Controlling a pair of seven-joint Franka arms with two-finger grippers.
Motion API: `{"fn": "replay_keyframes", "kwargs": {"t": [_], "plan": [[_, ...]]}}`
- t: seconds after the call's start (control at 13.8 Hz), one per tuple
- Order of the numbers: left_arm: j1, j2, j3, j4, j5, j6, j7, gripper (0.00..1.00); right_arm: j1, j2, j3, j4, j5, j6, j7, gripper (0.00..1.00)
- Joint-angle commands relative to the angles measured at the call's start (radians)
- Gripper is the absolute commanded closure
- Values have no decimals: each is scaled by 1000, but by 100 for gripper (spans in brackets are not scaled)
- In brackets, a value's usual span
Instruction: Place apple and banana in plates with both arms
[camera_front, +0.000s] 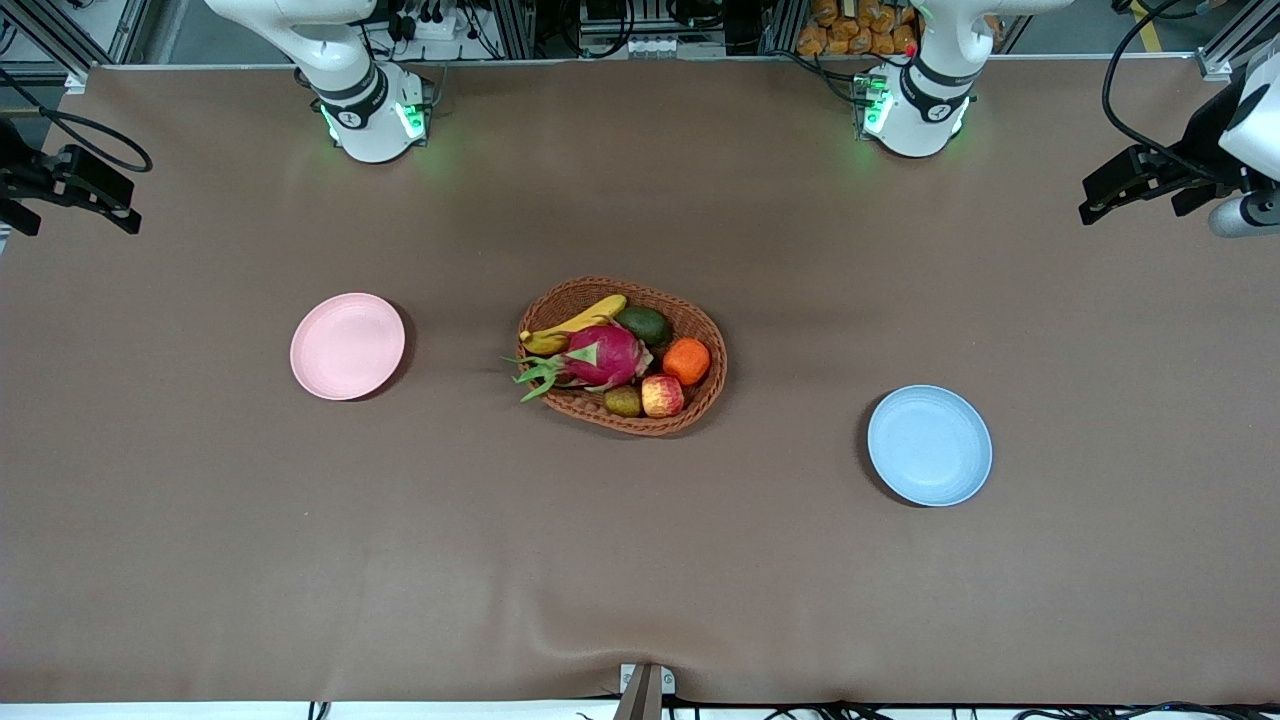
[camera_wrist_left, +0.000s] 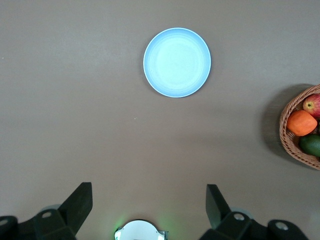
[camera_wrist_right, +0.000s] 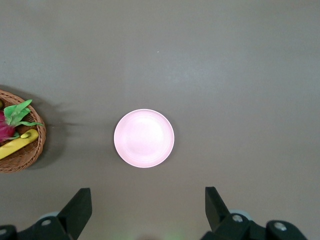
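1. Brown cloth covers the table (camera_front: 200, 520); at its middle I see the wicker basket (camera_front: 705, 395) with the apple (camera_front: 662, 396) at its front-camera edge, touching the orange (camera_front: 686, 361) and the kiwi (camera_front: 622, 402).
2. The banana (camera_front: 575, 325) lies along the basket's rim nearest the bases, against the dragon fruit (camera_front: 600, 357).
3. My left claw (camera_wrist_left: 149, 202) hangs high with fingers spread wide, gripping nothing; the blue plate (camera_wrist_left: 177, 62) sits bare on the table below and ahead of it.
4. My right claw (camera_wrist_right: 148, 202) is likewise wide open and empty, high over the table, with the pink plate (camera_wrist_right: 144, 138) below it.
5. Both fruits are well apart from either claw.
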Motion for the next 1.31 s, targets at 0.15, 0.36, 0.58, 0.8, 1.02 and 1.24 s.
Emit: {"fn": "replay_keyframes", "kwargs": {"t": [0.15,0.36,0.58,0.8,1.02,1.24], "plan": [[6,-8,-5,3,23,-14,7,0,-10,9,4,20,18,-12,11,0],[6,-2,-5,3,25,-14,7,0,-10,9,4,20,18,-14,13,0],[3,-1,-8,9,54,-14,12,0,-11,9,4,18,18,-14,13,0],[6,8,-7,9,53,-14,35,0,-13,8,4,17,21,-15,16,0],[1,7,-8,3,51,-14,29,0,-13,8,4,17,21,-15,17,0],[1,5,-10,-2,48,-14,22,0,-11,9,4,18,21,-20,17,0]]}}
